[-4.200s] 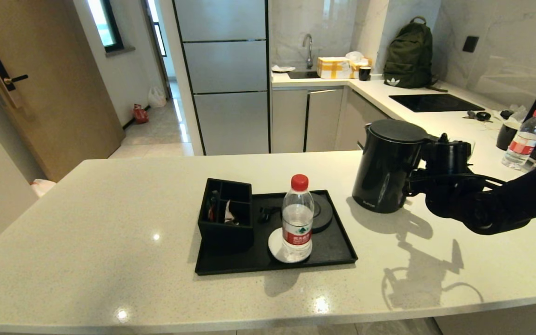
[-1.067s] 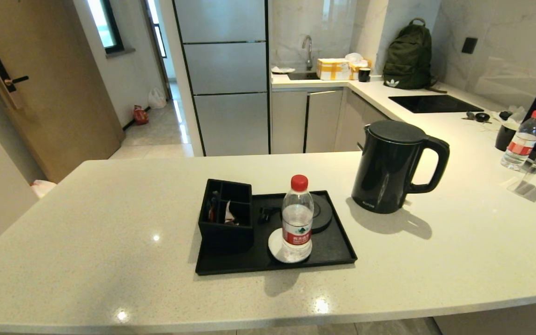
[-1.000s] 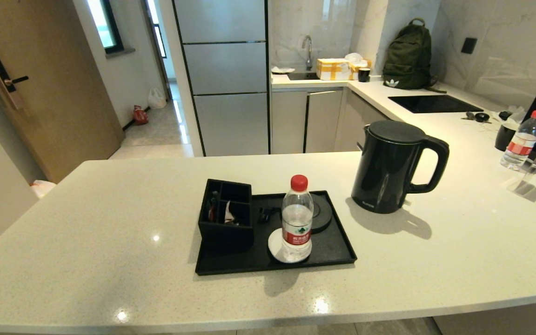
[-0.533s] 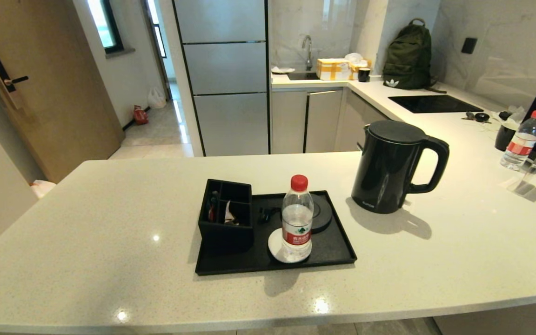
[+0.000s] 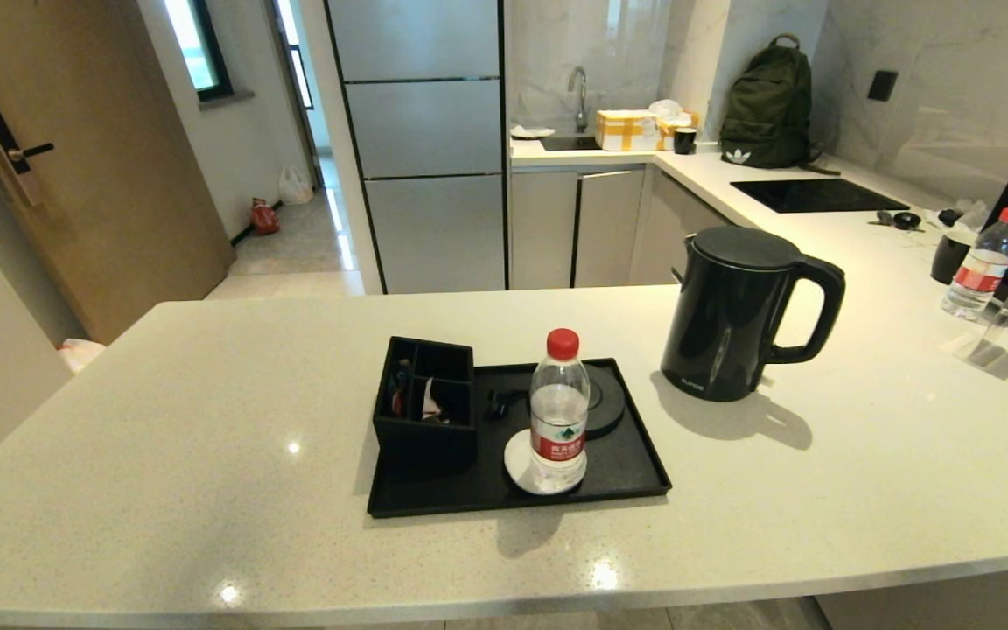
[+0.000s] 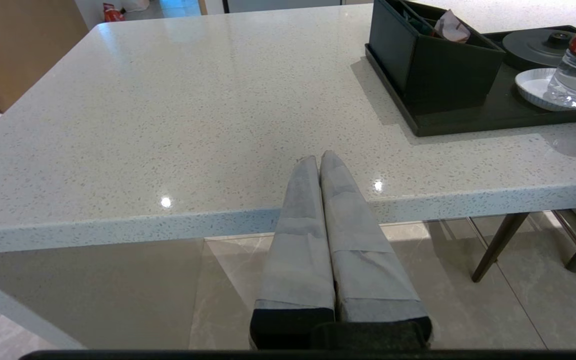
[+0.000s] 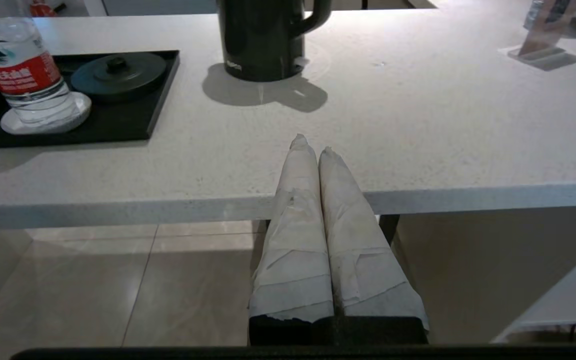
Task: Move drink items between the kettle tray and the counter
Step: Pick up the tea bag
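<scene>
The tall black kettle [image 5: 731, 311] stands upright on the counter [image 5: 206, 455], just right of the kettle tray [image 5: 618, 477], with its handle to the right. It also shows in the right wrist view as the kettle [image 7: 260, 37]. The tray holds a round black kettle base [image 5: 605, 398] and a compartmented box [image 5: 425, 407] with a pale sachet [image 6: 450, 30] sticking out of it. Neither arm appears in the head view. My left gripper [image 6: 319, 157] and right gripper [image 7: 313, 142] are both shut and empty, held low in front of the counter's near edge.
A clear water bottle [image 5: 559, 411] with a red cap stands on a white coaster on the tray. A second bottle [image 5: 985, 262], a dark cup and a clear stand [image 5: 990, 346] sit at the far right. A green backpack [image 5: 771, 105] rests on the back counter.
About four seconds ago my right gripper was at the kettle's handle; it has since pulled back out of the head view. Over the last second only my right gripper moved.
</scene>
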`<state>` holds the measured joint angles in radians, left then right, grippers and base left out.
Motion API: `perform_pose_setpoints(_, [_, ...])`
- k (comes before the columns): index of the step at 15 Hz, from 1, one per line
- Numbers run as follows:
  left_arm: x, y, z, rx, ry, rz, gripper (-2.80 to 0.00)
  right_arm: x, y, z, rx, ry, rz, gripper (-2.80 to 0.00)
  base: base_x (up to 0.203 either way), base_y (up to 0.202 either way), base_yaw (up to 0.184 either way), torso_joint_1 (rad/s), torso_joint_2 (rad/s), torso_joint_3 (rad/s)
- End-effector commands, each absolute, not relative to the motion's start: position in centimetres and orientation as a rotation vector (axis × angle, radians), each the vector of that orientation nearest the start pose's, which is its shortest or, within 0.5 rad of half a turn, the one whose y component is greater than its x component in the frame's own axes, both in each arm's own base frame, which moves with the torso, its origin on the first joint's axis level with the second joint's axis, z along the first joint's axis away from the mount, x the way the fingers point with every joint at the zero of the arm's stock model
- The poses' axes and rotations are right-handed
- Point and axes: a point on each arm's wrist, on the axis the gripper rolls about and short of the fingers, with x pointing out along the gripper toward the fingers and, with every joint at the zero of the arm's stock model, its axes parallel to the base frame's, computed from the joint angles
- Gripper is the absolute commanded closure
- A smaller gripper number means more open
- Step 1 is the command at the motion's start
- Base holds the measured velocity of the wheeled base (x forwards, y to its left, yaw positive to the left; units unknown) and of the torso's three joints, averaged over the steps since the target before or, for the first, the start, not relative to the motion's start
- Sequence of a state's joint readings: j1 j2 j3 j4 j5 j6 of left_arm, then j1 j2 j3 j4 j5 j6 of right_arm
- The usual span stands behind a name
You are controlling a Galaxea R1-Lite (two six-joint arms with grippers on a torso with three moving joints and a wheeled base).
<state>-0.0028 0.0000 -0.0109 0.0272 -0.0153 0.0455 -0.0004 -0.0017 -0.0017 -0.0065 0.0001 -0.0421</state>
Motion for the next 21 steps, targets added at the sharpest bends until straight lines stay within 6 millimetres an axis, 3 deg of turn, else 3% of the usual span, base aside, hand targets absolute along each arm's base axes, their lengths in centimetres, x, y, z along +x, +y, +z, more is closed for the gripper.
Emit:
perform_pose_setpoints(1, [-2.35,-0.03,7.57,0.046,0.018,-0.019,0.0,-2.26,0.01,7.59,-0.042,-0.005,0.003,0.0,0.0,0.0,0.0,0.0,0.0,0.0])
perform_pose_setpoints(16, [-2.35,-0.03,7.57,0.046,0.018,-0.019,0.0,-2.27,0.0,7.57,-0.021,-0.005,-0.002,0.0,0.0,0.0,0.0,0.0,0.0,0.0])
perform_pose_setpoints(21, [-2.33,-0.06,7.65,0.124,0.002,-0.034,0.0,-2.27,0.0,7.57,-0.021,-0.005,-0.002,0.0,0.0,0.0,0.0,0.0,0.0,0.0])
